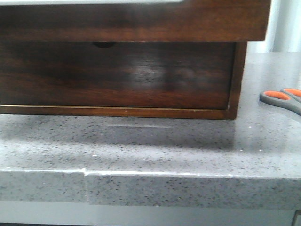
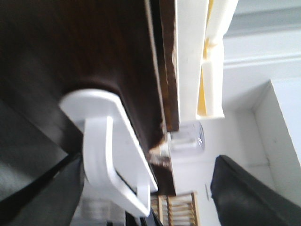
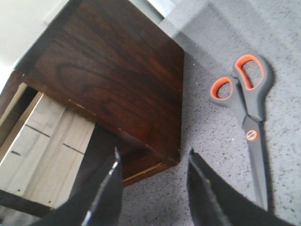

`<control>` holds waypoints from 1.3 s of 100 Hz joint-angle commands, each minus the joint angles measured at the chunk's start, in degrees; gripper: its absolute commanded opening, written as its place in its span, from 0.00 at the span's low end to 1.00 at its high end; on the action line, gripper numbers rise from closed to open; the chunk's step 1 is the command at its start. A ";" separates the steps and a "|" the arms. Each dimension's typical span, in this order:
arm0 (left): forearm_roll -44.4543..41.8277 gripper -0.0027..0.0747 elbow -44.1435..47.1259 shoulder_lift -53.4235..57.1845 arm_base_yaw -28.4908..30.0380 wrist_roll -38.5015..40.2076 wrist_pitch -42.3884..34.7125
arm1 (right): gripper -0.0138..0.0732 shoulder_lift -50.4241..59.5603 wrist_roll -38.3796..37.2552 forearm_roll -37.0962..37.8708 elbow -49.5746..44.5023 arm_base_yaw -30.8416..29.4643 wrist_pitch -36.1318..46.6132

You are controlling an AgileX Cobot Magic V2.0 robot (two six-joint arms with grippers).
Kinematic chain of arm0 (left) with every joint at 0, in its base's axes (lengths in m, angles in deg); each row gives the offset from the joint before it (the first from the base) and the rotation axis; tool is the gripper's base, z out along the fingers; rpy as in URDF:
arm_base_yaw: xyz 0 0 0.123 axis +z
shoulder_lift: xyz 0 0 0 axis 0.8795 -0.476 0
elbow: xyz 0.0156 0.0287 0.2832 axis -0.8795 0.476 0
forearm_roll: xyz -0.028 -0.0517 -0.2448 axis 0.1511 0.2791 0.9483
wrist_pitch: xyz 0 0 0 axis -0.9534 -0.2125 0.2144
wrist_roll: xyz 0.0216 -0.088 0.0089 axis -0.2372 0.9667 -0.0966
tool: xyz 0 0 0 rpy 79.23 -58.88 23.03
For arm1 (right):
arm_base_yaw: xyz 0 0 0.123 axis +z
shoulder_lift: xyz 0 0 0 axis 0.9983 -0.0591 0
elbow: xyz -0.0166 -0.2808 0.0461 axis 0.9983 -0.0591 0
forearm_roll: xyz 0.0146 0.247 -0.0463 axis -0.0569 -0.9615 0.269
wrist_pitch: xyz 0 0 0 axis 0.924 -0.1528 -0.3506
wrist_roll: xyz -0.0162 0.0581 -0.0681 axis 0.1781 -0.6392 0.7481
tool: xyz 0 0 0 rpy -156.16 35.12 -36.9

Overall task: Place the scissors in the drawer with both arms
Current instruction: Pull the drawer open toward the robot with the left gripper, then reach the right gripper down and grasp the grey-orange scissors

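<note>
The scissors lie flat on the grey counter to the right of the dark brown cabinet; only their orange-lined loops show in the front view. The whole scissors show in the right wrist view. My right gripper is open and empty above the counter at the cabinet's front corner, apart from the scissors. The drawer is pulled out and overhangs the lower front; its pale wood inside shows. My left gripper is open, close against dark wood, with a white bracket-like piece between its fingers.
The lower drawer front with a small half-round notch is shut. The speckled grey counter ends in a front edge near the camera. In the left wrist view, a pale cream frame and a white wall lie beyond the wood.
</note>
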 commanded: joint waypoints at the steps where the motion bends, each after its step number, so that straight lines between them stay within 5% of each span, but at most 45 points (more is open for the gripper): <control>1: 1.61 0.72 -2.47 1.03 -0.30 0.45 -2.29 | 0.48 -0.92 0.30 -0.08 1.60 0.37 2.84; 39: -8.66 0.68 -2.47 1.44 -0.30 2.71 -4.49 | 0.48 -0.92 0.30 -0.08 1.60 0.37 4.69; 51: -15.92 0.48 -2.47 2.52 -0.30 2.44 -5.49 | 0.48 -0.92 0.30 -0.08 1.60 0.37 4.69; 70: -17.76 0.01 -3.08 7.97 -0.30 -4.93 -5.83 | 0.48 -0.92 0.30 0.32 2.53 0.37 5.77; 93: -21.13 0.01 -7.77 15.05 -0.30 -17.16 -3.87 | 0.48 -4.42 0.30 10.32 10.12 0.37 2.22; 115: -34.67 0.01 -14.84 15.73 -0.30 -21.62 6.57 | 0.48 -21.05 0.30 29.79 26.86 0.37 -18.56; 130: -37.03 0.01 -16.18 15.73 -0.30 -21.62 7.98 | 0.48 -35.55 0.30 36.56 38.30 0.48 -32.09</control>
